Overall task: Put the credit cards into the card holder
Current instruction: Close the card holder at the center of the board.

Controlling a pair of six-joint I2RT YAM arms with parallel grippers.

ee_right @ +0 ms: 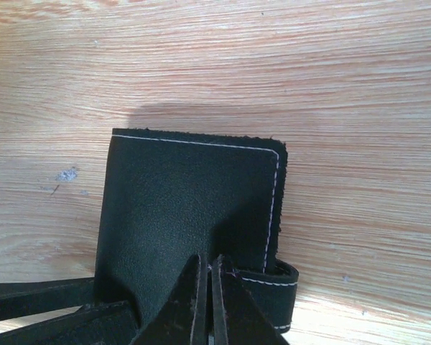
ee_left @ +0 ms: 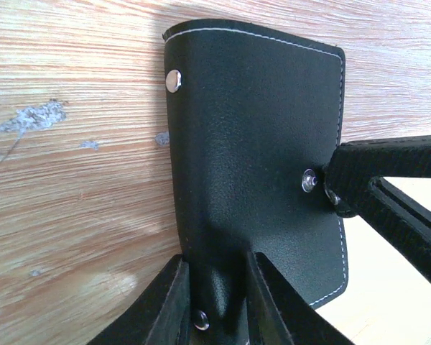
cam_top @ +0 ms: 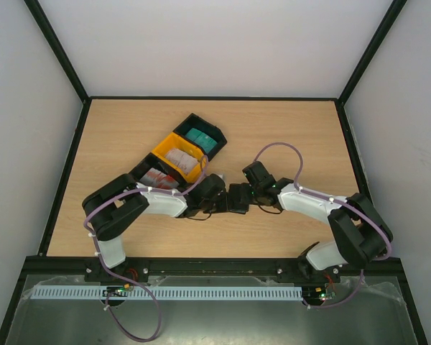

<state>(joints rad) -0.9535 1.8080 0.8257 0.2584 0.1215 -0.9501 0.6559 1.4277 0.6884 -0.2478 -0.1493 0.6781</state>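
**A:** Where is the card holder?

**B:** The black card holder point(cam_top: 238, 198) is between the two hands, white stitching along its edge and its outer face toward both wrist cameras. I cannot tell whether it touches the counter point(cam_top: 129, 129).

**A:** And the hands?

**B:** The right hand point(ee_right: 210, 262) has its fingers pressed together on the holder's edge, next to a metal snap. The left hand point(ee_left: 215, 262) is closing on a narrow, creased part of the leather at the opposite end, where another snap sits between its fingers.

**A:** The credit cards?

**B:** They are just beyond the left hand, in a row of three bins. The teal cards point(cam_top: 199, 138) are in the farthest black bin point(cam_top: 190, 118). The grey-white cards point(cam_top: 178, 158) are in the yellow bin point(cam_top: 161, 152). The red-and-white cards point(cam_top: 156, 177) are in the nearest black bin point(cam_top: 138, 171).
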